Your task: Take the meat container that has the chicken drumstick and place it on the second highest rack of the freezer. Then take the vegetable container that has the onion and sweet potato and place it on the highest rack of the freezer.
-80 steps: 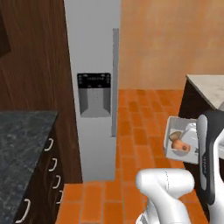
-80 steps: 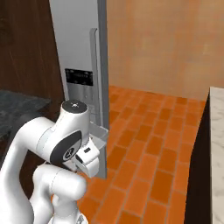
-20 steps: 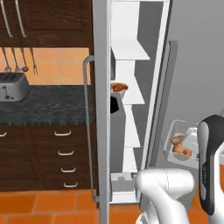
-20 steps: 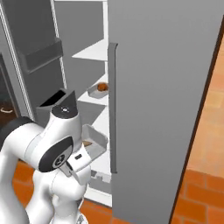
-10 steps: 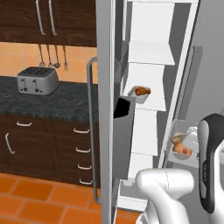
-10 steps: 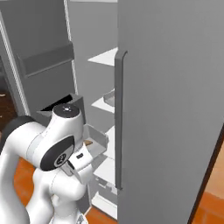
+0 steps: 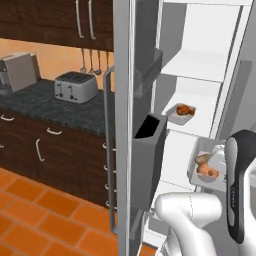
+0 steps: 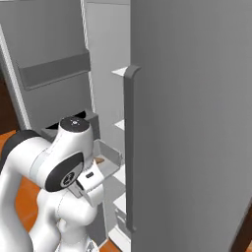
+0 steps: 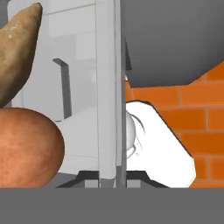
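Well to the left of the claw (image 9: 108,178) stood dark wood base cabinets (image 7: 45,150) w/ silver handles, under a dark speckled counter (image 7: 42,102). A silver toaster (image 7: 75,86) sat on the counter, and a 2nd grey appliance (image 7: 20,71) was further left. The wall (image 7: 42,54) behind was orange, w/ utensils (image 7: 93,61) hanging on it. Dark upper cabinets (image 7: 50,20) were above, higher than the claw. The floor (image 7: 35,210), orange brick tiles, lay below & left of the claw. Light was soft and even.
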Controlling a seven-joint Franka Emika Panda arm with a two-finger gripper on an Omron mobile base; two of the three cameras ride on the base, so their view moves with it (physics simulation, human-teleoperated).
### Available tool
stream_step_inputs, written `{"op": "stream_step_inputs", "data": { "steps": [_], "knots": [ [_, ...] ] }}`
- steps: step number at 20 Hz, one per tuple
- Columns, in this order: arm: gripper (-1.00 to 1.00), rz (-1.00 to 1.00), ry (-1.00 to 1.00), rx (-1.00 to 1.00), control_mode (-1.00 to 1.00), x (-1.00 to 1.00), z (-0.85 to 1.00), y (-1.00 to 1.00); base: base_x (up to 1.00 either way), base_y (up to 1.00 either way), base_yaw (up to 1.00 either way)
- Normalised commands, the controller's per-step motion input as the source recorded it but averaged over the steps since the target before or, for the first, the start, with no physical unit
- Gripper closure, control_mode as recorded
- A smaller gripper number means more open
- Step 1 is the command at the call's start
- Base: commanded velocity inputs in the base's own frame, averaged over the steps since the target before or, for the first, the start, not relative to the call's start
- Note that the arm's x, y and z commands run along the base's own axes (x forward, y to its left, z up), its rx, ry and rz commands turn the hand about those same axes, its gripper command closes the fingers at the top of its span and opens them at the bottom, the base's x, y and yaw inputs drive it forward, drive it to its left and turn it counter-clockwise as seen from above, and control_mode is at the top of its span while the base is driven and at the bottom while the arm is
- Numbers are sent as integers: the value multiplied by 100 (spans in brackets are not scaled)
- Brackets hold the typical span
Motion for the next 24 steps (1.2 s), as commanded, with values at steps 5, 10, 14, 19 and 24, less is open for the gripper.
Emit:
{"op": "stream_step_inputs", "data": {
  "steps": [5,10,14,19,24],
  "knots": [
    [100,0,0,0,100,0,0,0,46,-44,21],
    [100,0,0,0,100,0,0,0,46,-16,9],
    [100,-2,0,2,-100,14,58,0,0,0,0],
    [100,-15,-3,0,-100,52,94,0,0,0,0],
    [100,-11,-13,2,-100,87,49,0,0,0,0]
  ]
}}
